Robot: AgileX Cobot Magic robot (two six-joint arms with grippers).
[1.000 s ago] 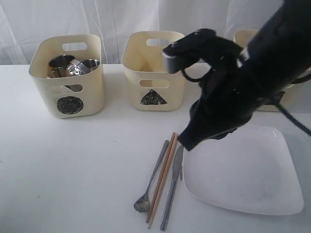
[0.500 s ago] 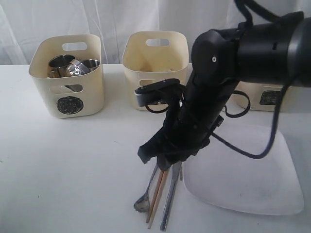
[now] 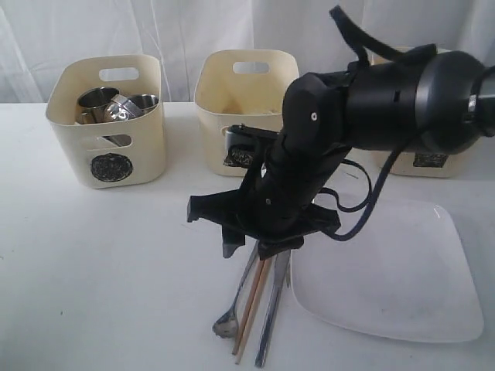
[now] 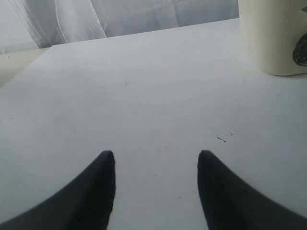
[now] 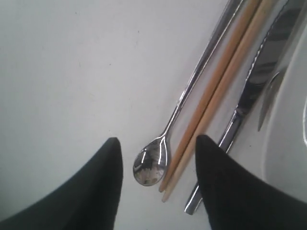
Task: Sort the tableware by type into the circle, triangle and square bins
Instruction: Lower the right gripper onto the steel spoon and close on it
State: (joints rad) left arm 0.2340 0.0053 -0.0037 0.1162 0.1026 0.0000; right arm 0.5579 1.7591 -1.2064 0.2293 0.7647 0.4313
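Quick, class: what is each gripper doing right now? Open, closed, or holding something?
Left gripper: open, holding nothing.
Right gripper: open, holding nothing, above the spoon and chopsticks.

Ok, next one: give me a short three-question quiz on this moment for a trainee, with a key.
1. True or false: the steel mugs sit in the bin marked with a circle.
2. What lies between the spoon and the knife on the table? A) a fork B) chopsticks C) a ladle
3. Fill in: the right pincer hangs over the spoon with its jaws ___.
Key: 1 true; 2 B; 3 open.
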